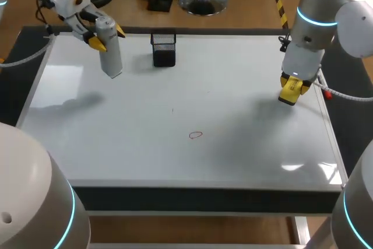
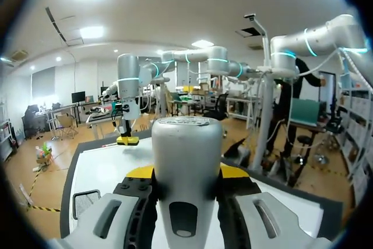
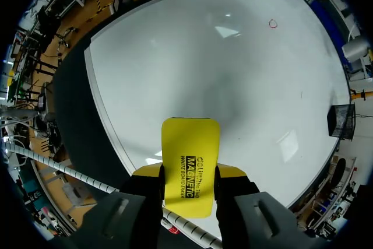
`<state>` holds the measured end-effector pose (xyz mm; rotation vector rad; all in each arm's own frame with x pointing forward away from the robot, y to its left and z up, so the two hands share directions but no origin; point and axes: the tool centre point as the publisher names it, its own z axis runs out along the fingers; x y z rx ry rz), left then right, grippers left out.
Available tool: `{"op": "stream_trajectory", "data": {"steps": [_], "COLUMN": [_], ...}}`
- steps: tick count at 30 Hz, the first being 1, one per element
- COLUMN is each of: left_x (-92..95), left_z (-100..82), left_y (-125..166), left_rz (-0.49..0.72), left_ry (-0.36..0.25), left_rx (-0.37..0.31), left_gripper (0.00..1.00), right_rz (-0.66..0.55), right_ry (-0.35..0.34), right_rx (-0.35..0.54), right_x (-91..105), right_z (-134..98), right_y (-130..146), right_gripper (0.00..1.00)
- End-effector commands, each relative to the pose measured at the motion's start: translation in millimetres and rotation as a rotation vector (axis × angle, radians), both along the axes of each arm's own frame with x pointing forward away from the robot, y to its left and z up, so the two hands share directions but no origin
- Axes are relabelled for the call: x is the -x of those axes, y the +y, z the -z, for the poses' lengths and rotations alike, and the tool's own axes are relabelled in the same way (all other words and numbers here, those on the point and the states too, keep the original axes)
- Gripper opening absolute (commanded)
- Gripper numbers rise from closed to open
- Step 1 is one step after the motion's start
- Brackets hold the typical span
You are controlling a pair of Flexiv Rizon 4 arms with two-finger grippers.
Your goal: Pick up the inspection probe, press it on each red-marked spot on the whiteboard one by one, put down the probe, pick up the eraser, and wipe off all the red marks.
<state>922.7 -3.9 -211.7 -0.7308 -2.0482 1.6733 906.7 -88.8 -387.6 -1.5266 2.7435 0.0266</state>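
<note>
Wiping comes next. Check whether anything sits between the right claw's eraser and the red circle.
Nothing visible does. The right claw holds the eraser over the whiteboard's right side; only bare board lies between it and the red circle. The mesh holder and the probe are near the far edge, off that line.

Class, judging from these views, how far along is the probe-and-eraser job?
Done: both tools are picked up. In hand: the left gripper is shut on the inspection probe, the right gripper on the yellow eraser. Left: one red mark on the whiteboard is unwiped, and the probe is not put down.
</note>
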Motion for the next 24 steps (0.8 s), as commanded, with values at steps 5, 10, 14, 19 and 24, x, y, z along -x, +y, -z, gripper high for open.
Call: {"op": "stream_trajectory", "data": {"steps": [5, 10, 14, 19, 24], "left_x": [-7.8, -7.8, -7.8, -7.8, -7.8], "left_z": [1.6, 1.6, 1.6, 1.6, 1.6], "left_y": [4.0, 4.0, 4.0, 4.0, 4.0], "left_rz": [0.008, 0.008, 0.008, 0.008, 0.008], "left_ry": [0.015, 0.015, 0.015, 0.015, 0.015], "left_rx": [-0.004, -0.004, -0.004, -0.004, -0.004], "left_gripper": [0.00, 0.00, 0.00, 0.00, 0.00], "right_rz": [-0.002, -0.002, -0.002, -0.002, -0.002], "right_ry": [-0.001, -0.001, -0.001, -0.001, -0.001], "right_rx": [0.003, 0.003, 0.003, 0.003, 0.003], "right_x": [-0.4, -0.4, -0.4, -0.4, -0.4], "right_z": [-0.1, -0.1, -0.1, -0.1, -0.1], "right_y": [-0.5, -0.5, -0.5, -0.5, -0.5], "right_gripper": [0.00, 0.00, 0.00, 0.00, 0.00]}}
